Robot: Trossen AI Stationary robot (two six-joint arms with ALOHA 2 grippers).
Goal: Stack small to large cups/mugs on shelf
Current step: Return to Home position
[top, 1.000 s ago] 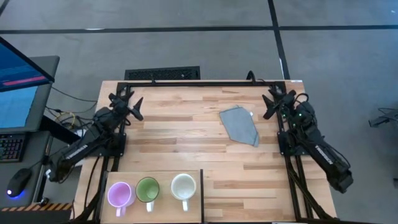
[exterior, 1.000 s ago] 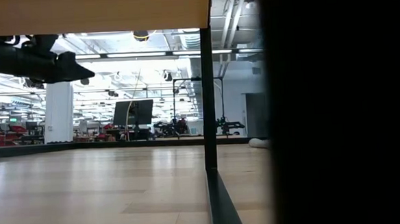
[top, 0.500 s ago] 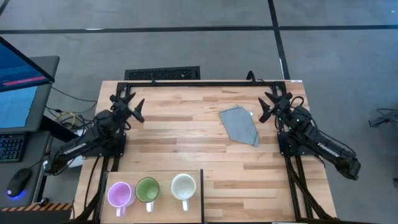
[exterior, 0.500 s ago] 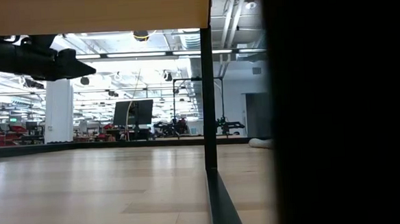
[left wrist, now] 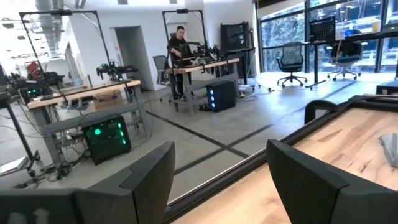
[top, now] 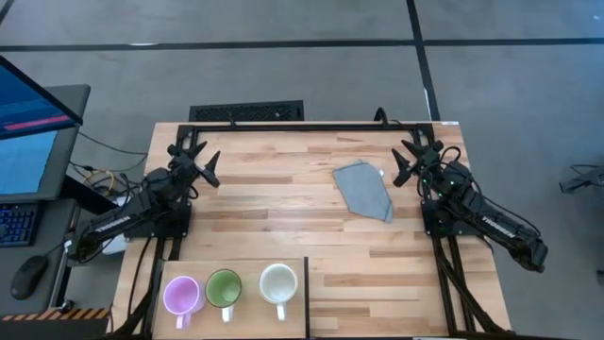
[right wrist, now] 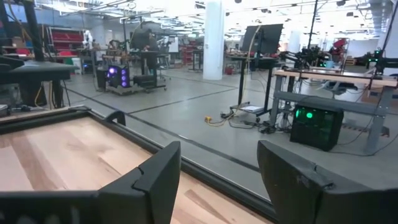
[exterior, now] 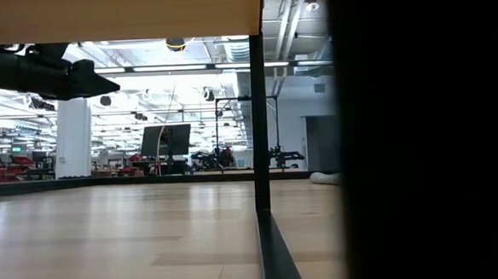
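Three mugs, purple [top: 181,295], green [top: 224,287] and white [top: 278,281] from left to right, stand in a row on the shelf [top: 247,319] at the table's [top: 283,222] near left edge. Bare planks separate them from a grey cloth [top: 364,189] at far right. Both arms sit folded at the side edges, with the left gripper [left wrist: 221,149] and right gripper [right wrist: 219,149] spread wide and empty.

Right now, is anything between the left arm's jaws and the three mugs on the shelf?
Nothing visible. Only bare tabletop lies between the left arm, jaws open near the left edge, and the purple mug, green mug and white mug on the shelf. The grey cloth lies off toward the right arm.
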